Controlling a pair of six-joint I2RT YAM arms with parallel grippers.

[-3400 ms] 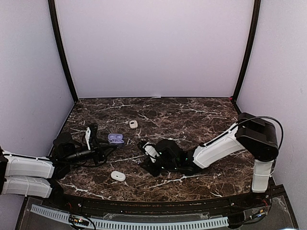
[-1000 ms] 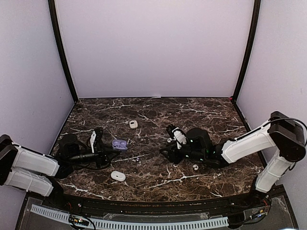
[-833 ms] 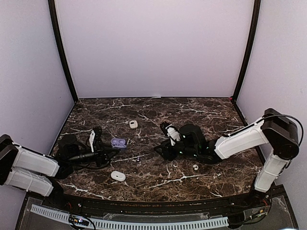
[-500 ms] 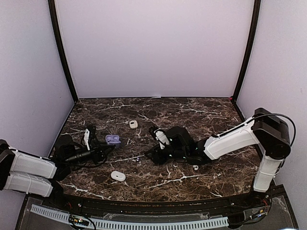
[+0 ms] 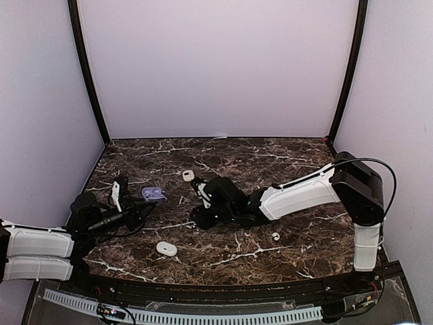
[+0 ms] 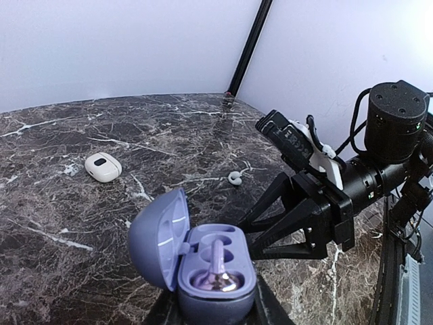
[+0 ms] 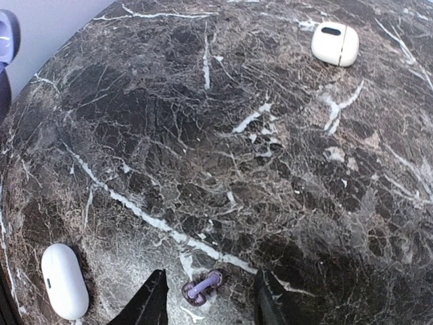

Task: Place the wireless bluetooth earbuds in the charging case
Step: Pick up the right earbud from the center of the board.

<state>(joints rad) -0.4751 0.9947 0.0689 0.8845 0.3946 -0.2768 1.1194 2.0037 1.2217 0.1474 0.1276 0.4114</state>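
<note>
Left tool (image 6: pixel 215 313) is clamped on the purple charging case (image 6: pixel 203 261), lid open, with one purple earbud (image 6: pixel 215 271) seated inside. I see the right tool (image 7: pixel 211 301) low over the bench (image 7: pixel 284 169), half-open and straddling a loose purple bud (image 7: pixel 202 288); gaps on both sides, so not gripped. A white earbud (image 5: pixel 275 235) lies in front of the right arm. White cases far (image 5: pixel 188 175) and near (image 5: pixel 166 248).

Table (image 5: pixel 284 162): dark brown marble-look top, veined white, finished to a low polish.
Charging case (image 6: pixel 203 261): lilac plastic, smooth, satin outside, glossier in the wells.
Earbud (image 7: pixel 201 287): purple plastic, smooth and shiny.
Near white case (image 7: pixel 65 281) and far white case (image 7: pixel 335 43): moulded in smooth, glossy plastic.
Walls (image 5: pixel 216 68): matt, pale lilac.
</note>
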